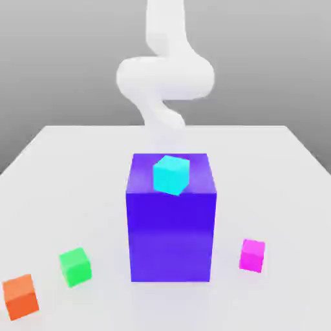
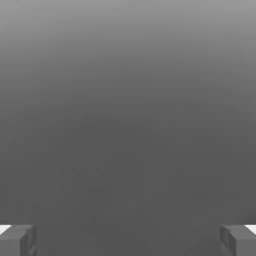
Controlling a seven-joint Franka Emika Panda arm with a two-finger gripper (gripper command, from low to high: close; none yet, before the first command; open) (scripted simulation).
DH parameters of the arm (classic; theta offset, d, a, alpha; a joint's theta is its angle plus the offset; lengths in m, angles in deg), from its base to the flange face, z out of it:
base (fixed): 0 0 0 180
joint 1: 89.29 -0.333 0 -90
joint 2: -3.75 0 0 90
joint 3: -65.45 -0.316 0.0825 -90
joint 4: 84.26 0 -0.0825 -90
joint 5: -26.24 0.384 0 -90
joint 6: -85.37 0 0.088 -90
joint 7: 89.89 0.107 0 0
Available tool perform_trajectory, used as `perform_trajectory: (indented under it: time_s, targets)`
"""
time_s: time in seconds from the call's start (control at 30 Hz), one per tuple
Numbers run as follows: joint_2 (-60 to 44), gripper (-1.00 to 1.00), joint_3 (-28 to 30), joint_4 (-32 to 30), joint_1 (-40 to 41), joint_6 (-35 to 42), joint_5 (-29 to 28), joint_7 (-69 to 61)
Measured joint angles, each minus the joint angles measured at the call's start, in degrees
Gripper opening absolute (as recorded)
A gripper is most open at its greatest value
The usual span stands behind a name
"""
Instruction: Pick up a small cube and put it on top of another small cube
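Hovering gripper wide apart, cyan cube on the tall blue block

Spreading wide, the gripper (image 2: 128, 240) shows its two grey fingertips (image 2: 17, 240) at opposite edges of the hand view, with nothing between them but plain grey background. In the exterior view the white arm (image 1: 165, 74) curls above the far side of the surface (image 1: 77, 168), at 12 o'clock from the tall blue block (image 1: 171, 223). The cyan cube (image 1: 171, 174) rests on top of that block, turned slightly askew. On the surface, the magenta cube (image 1: 252, 255) sits near the block at about 4 o'clock. The green cube (image 1: 75, 266) lies at about 8 o'clock from the block, and the orange cube (image 1: 21, 297) sits just beyond it, nearest the front corner.
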Motion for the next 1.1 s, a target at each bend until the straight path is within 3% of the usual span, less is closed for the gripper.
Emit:
perform_trajectory:
  time_s: [0.43,0.67,0.9,0.93,1.1]
  targets:
    - [-27.8,0.00,-1.9,-16.0,-15.8,-17.8,2.6,-25.4]
    - [-42.3,0.00,-5.2,-24.4,-21.8,-27.3,-0.5,-35.4]
    - [-56.9,0.00,-2.0,-23.1,-24.4,-38.7,-5.0,-33.8]
    - [-58.2,-1.00,-1.8,-22.9,-24.7,-39.8,-5.1,-33.6]
    - [-58.2,-1.00,-1.8,-22.9,-24.7,-39.7,-5.3,-33.5]
